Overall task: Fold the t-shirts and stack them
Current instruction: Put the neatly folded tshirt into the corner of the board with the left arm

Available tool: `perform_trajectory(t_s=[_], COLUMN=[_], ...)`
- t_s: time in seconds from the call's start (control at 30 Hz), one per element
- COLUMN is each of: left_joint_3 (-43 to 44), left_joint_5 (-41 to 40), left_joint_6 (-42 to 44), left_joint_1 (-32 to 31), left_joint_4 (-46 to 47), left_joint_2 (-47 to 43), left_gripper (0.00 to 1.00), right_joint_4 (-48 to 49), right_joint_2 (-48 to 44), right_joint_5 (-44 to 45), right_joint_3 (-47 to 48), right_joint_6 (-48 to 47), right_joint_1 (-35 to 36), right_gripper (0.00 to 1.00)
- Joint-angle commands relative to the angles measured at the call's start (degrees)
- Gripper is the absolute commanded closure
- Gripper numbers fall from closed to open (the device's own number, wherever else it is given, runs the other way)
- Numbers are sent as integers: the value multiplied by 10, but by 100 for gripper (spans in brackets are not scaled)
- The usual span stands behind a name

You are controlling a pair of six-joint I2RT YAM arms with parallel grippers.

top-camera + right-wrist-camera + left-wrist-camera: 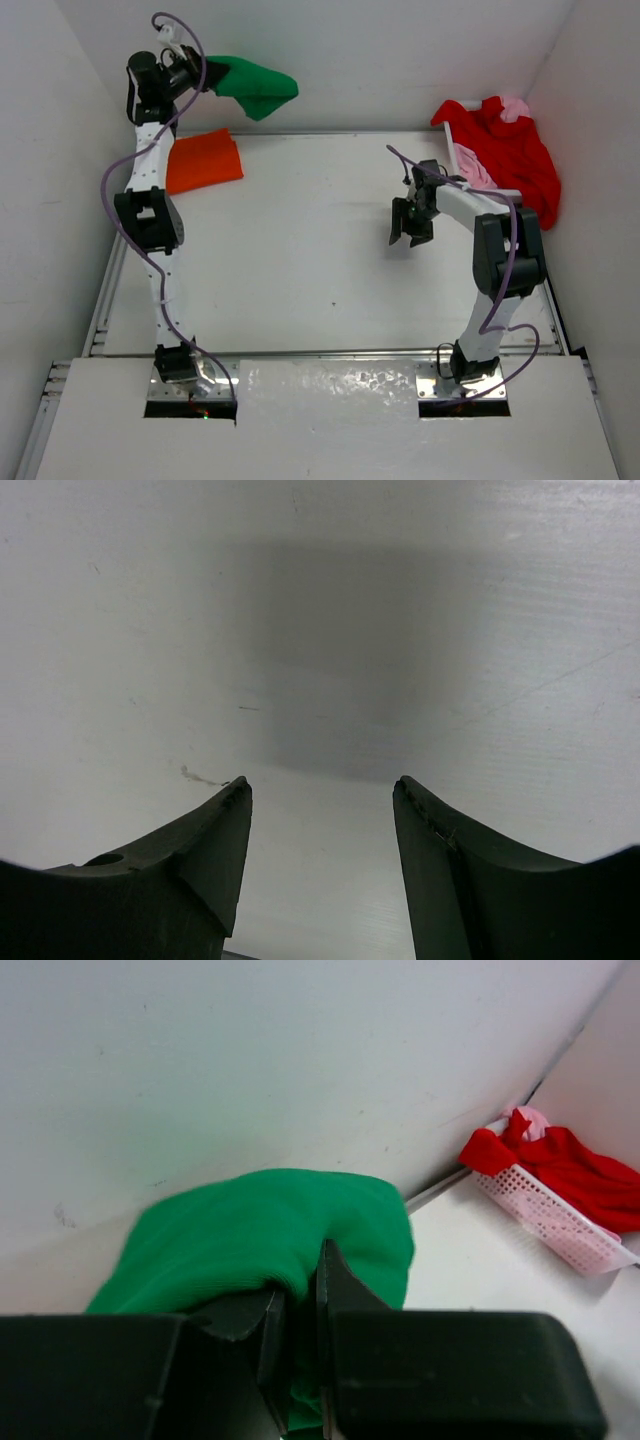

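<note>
A white bench (320, 280) fills the middle of the space, boxed in by three plain white walls: a back wall (380, 60), a left wall (45, 180) and a right wall (600, 200). Metal rails (97, 320) run along the bench's left side and near edge. In front of it lies a white board (330, 430) with two rectangular cut-outs (165, 409). The light is even and soft. A faint grey shadow (350, 660) lies on the bench surface, near a small scuff (198, 776). The back wall carries a few dark specks (62, 1218).
</note>
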Motion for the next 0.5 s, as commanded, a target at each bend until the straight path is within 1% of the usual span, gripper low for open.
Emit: perform_trajectory(t_s=[0.0, 0.03, 0.1, 0.17, 0.2, 0.27, 0.33, 0.37, 0.43, 0.47], left_joint_3=[-5, -19, -71, -111, -127, -149, -195, -206, -202, -189], left_joint_5=[19, 39, 65, 133, 192, 249, 281, 279, 278, 279], left_joint_6=[15, 17, 27, 22, 5, -20, -10, 1, 24, 27], left_joint_1=[12, 12, 15, 24, 29, 54, 75, 98, 119, 134], left_joint_4=[44, 43, 39, 27, 21, 20, 13, -3, -20, -47], left_joint_2=[15, 15, 8, 9, 14, 21, 15, 7, 9, 22], left_gripper=[100, 100, 100, 100, 100, 100, 100, 100, 100, 100], right_joint_4=[-8, -8, -4, -1, 1, 5, 10, 13, 13, 13], right_joint_2=[-32, -35, -39, -41, -42, -45, -46, -46, -40, -39], right_joint_5=[11, 13, 12, 9, 8, 6, 6, 3, -1, -3], right_joint_3=[-10, -12, -20, -30, -34, -39, -46, -46, -45, -43], right_joint_6=[-9, -10, -9, -5, -5, -2, -3, -2, -1, -1], right_joint_1=[1, 1, 1, 3, 2, 4, 4, 5, 6, 8], right_gripper=[43, 43, 43, 43, 43, 43, 43, 43, 43, 44])
